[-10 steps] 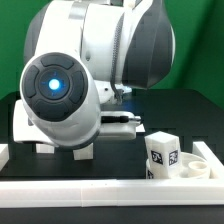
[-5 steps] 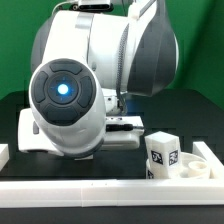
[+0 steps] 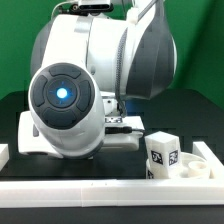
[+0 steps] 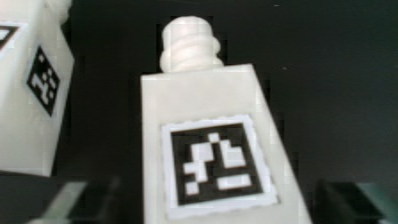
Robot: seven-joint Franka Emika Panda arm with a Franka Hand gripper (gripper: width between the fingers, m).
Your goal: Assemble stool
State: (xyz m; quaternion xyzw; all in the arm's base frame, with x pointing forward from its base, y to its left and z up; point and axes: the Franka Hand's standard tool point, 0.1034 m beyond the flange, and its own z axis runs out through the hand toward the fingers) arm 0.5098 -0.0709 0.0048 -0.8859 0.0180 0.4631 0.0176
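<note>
Wrist view: centre leg (image 4: 205,140) fills most of slot in hand (image 4: 214,206); neighbour leg (image 4: 36,90) close beside, only narrow dark gap btw. Exterior view: front rail (image 3: 100,190) & upright leg (image 3: 163,155) fence the right side; bare counter (image 3: 120,165) strip btw arm (image 3: 100,70) & rail.

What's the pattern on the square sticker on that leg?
Blocky black-and-white squares on the tag of the white stool leg. The wrist view shows it best.

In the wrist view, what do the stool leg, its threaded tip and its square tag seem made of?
Stool leg: probably white plastic, smooth and faintly glossy; uniform colour, flat faces.
Threaded tip: apparently the same plastic, its ridges matching the leg's white.
Tag: black-and-white print, likely a paper or film sticker; flat, matte, with a pale border.
</note>
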